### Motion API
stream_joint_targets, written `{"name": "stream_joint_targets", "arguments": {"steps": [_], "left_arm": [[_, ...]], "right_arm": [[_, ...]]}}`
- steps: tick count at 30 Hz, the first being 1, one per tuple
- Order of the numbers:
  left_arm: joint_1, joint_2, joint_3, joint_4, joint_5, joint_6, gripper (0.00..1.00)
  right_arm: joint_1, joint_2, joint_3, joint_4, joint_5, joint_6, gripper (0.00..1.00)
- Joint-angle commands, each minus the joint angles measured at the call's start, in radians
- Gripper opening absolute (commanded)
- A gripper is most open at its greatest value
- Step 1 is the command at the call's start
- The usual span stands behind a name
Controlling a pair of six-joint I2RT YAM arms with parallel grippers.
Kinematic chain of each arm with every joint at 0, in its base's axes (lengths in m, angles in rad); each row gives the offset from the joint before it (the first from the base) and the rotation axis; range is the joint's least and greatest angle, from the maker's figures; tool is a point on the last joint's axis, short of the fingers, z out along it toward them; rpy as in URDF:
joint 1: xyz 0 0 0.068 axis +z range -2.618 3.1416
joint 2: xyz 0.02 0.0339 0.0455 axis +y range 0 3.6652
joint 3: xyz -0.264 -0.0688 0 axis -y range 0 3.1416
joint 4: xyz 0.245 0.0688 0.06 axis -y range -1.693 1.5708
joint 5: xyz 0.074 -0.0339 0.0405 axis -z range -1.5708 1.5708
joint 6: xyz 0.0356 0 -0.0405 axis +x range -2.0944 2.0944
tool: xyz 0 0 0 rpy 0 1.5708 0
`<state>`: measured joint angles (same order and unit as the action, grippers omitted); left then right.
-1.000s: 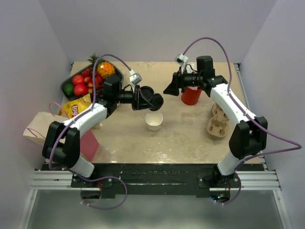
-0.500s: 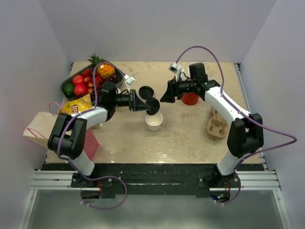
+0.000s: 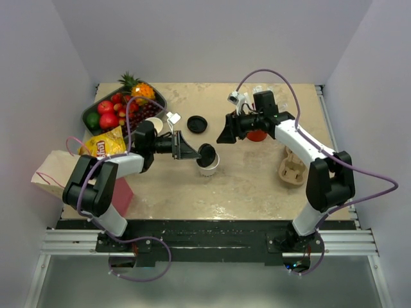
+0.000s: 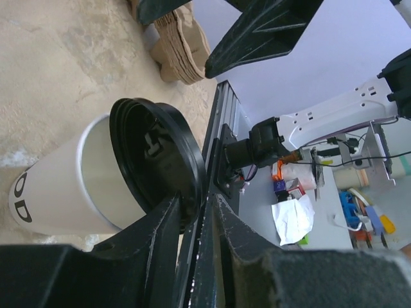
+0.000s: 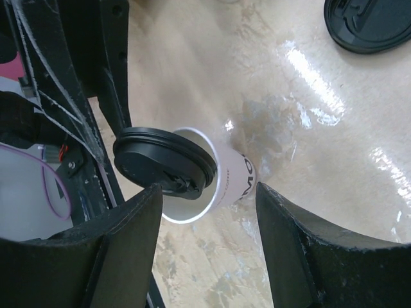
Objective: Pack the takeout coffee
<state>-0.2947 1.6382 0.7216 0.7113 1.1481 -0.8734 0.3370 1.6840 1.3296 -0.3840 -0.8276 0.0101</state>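
The white paper cup [image 3: 207, 167] stands upright mid-table. My left gripper [image 3: 198, 154] is opening at the edge of a round black lid [image 3: 207, 152], which is tilted over the cup's open mouth. In the left wrist view the lid [image 4: 154, 163] leans at the cup's [image 4: 64, 192] rim, at the parting fingers of the left gripper [image 4: 194, 206]. My right gripper [image 3: 225, 133] is open and empty, just right of and beyond the cup. In the right wrist view the cup [image 5: 232, 176] and lid [image 5: 164, 160] lie between the spread fingers of the right gripper [image 5: 207, 191].
A second black lid [image 3: 197, 124] lies flat behind the cup and also shows in the right wrist view [image 5: 369, 25]. A red cup [image 3: 258, 134] stands by the right arm. A cardboard cup carrier [image 3: 292, 167] is at right. A fruit tray [image 3: 90, 110], chips bag [image 3: 104, 145] and paper bag [image 3: 50, 172] are at left.
My left gripper has carried the black lid down to the cup's mouth. My right gripper has moved down toward the cup.
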Motion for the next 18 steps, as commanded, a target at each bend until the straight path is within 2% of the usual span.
{"name": "stream_joint_targets", "arguments": {"steps": [1,15,18], "left_arm": [[-0.003,-0.051,-0.01,0.005,-0.005,0.004,0.31],[0.006,-0.02,0.047,-0.079,-0.071,0.073,0.31],[0.006,-0.031,0.064,-0.119,-0.065,0.134,0.32]], "right_arm": [[0.016,-0.013,-0.013,0.014,-0.002,0.024,0.64],[0.037,-0.059,-0.064,0.036,0.048,0.021,0.64],[0.037,-0.083,-0.056,0.031,0.041,-0.005,0.64]]}}
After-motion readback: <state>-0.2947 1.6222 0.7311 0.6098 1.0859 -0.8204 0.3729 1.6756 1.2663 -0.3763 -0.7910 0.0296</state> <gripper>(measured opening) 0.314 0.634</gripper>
